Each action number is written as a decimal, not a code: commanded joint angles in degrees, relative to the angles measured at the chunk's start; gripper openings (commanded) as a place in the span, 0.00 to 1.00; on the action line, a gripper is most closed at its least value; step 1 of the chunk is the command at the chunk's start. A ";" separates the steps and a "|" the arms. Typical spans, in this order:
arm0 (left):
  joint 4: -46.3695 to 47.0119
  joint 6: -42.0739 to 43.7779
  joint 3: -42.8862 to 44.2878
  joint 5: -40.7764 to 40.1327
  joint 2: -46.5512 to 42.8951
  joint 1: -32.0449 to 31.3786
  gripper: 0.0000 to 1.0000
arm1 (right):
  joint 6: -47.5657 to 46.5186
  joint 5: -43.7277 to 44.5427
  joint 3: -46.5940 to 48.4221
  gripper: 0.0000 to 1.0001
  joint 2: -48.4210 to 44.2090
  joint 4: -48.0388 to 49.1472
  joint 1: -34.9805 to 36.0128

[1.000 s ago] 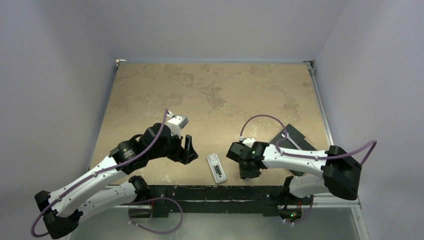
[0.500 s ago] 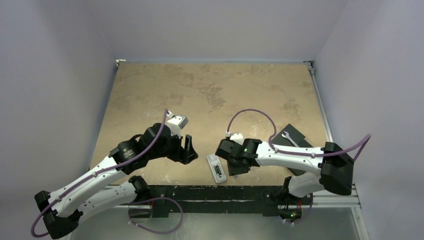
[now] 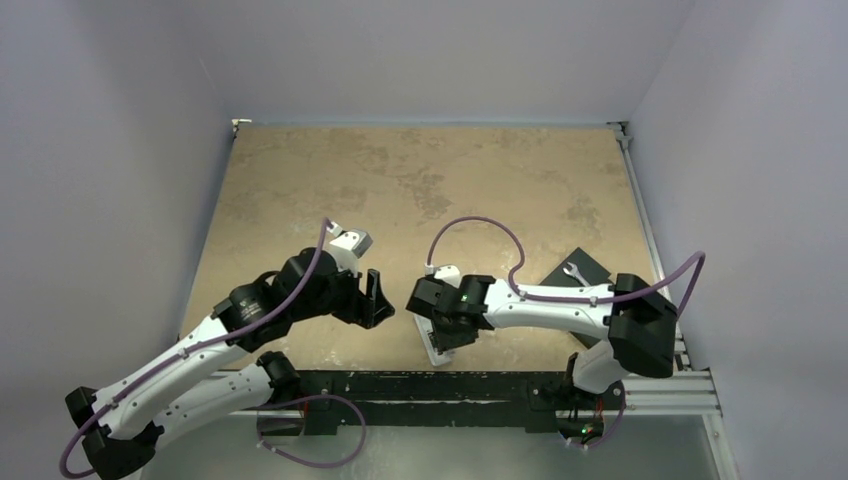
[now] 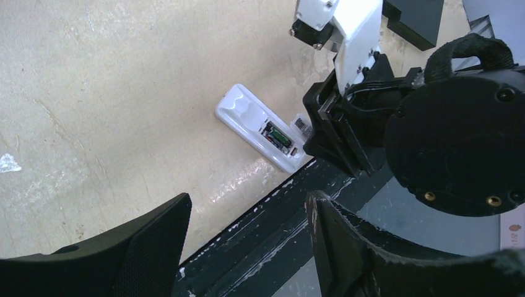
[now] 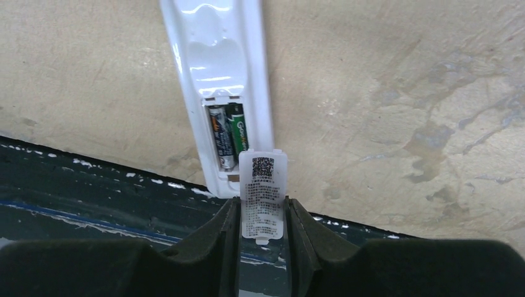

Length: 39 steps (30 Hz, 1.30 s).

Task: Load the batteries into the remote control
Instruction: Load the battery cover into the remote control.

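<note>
Already the batteries [image 5: 226, 136] sit side by side in the recessed compartment of the remote control [image 5: 216, 62], which lies back-up on the desk [image 5: 402, 74] close to its near edge, compartment end toward the arms. Just at that end hangs the small white cover [image 5: 263, 185], its printed label facing up, pinched by its edges in the right tool [image 5: 262, 205], whose jaws are drawn in narrow around it. That is what has changed: a second ago the right arm stood off to the right of the remote, and it has since swung left until the cover is nearly over the open bay, slightly to the right of it. The loading itself looks done, and what remains is probably closing up; the cover would need lining up with the bay's rim and sliding home without nudging the light remote off the edge. The left tool [image 4: 247, 201] waits just left of the remote, jaws standing wide with nothing in them.
</note>
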 commanded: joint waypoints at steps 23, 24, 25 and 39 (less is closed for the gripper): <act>1.88 0.98 0.31 -0.59 -3.72 -0.41 0.69 | -4.70 -0.51 8.36 0.16 8.99 1.34 0.32; 1.89 0.97 0.30 -0.57 -3.80 -0.45 0.69 | -4.77 -0.57 8.53 0.16 9.24 1.34 0.35; 1.87 0.96 0.31 -0.49 -3.85 -0.41 0.69 | -4.81 -0.61 8.57 0.16 9.44 1.30 0.34; 1.90 1.04 0.33 -0.48 -4.07 -0.41 0.69 | -4.42 -3.72 8.06 0.20 10.15 1.24 0.32</act>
